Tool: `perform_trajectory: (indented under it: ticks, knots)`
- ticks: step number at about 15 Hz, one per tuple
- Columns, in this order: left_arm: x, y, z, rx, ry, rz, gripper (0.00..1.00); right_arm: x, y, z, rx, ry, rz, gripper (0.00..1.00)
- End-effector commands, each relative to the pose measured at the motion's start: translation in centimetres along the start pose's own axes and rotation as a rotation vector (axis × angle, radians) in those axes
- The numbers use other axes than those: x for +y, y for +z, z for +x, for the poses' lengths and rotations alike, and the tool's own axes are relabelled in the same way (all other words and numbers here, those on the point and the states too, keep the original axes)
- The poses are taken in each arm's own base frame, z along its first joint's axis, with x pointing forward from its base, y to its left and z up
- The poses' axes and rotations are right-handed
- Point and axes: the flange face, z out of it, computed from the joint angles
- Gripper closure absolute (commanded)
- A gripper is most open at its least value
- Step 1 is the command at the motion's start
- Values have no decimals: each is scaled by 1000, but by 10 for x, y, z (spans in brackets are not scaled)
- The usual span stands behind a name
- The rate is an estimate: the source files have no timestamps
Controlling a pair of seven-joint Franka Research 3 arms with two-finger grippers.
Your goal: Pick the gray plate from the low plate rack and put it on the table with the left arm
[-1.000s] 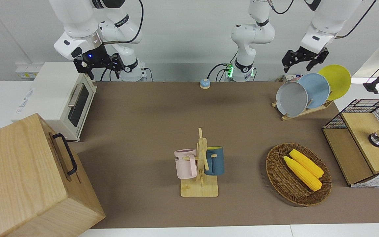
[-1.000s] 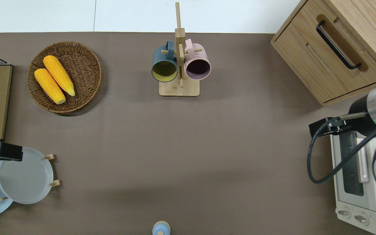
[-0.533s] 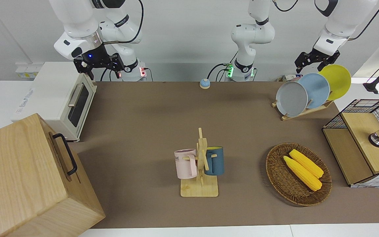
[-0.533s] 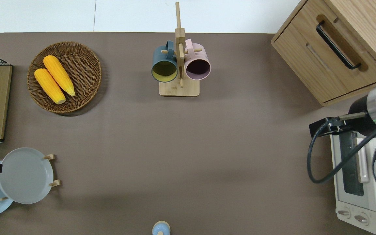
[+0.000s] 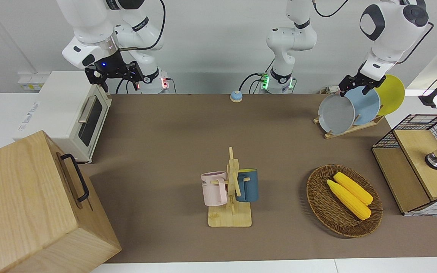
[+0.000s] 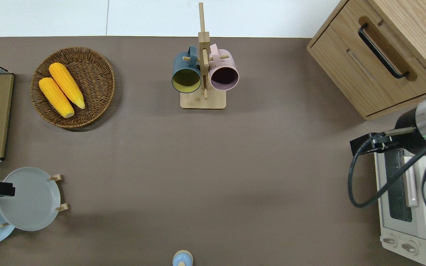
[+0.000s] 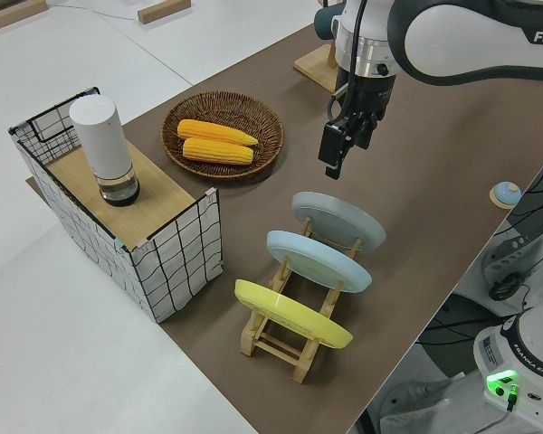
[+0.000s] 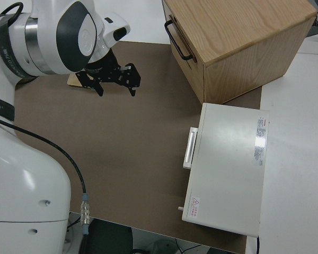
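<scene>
the table carries everything; places below are taken from the rack. the wooden cabinet sits at the right arm's end, well apart from the rack, with the toaster oven beside it and nearer the robots. the wire crate stands just beside the rack at the left arm's end, farther from the robots. the basket with two corn cobs lies farther from the robots than the rack. the mug tree with a pink and a blue mug is well apart from the rack, mid-table. the rack holds three tilted plates: yellow plate, blue plate, gray plate in the slot toward mid-table. the left gripper hangs over the top edge of the gray plate, fingers apart, not touching it as far as visible. the right gripper is parked, fingers apart. a small bell sits near the robots, well apart from the rack.
</scene>
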Motion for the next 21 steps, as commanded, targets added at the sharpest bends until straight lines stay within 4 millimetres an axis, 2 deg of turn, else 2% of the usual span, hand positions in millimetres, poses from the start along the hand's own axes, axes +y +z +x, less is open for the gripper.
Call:
perform_trajectory:
  ticks: [1,9,13,15,16,18,19,21]
  knots:
    - [-9,27,-9,46,5,-1,13,2,-3,-2,-1,15,-5,17]
    - [-14,81,-12,24,-11,-17,13,2,-3,-2,-1,15,-6,17]
    - [-27,87,-16,12,-35,-29,13,2,-4,-3,0,15,-5,17]
    - [-28,87,-16,10,-34,-24,57,2,-3,-2,-1,15,-5,17]
    - [-29,88,-17,9,-35,-23,150,2,-3,-2,-1,15,-5,17]
    - [-28,88,-16,9,-35,-22,438,2,-2,-2,-4,15,-5,17]
    - [-27,88,-16,9,-34,-21,539,2,-3,-2,-1,15,-5,17]
    - [-27,91,-15,3,-35,-21,665,2,-3,-2,-1,15,-5,17]
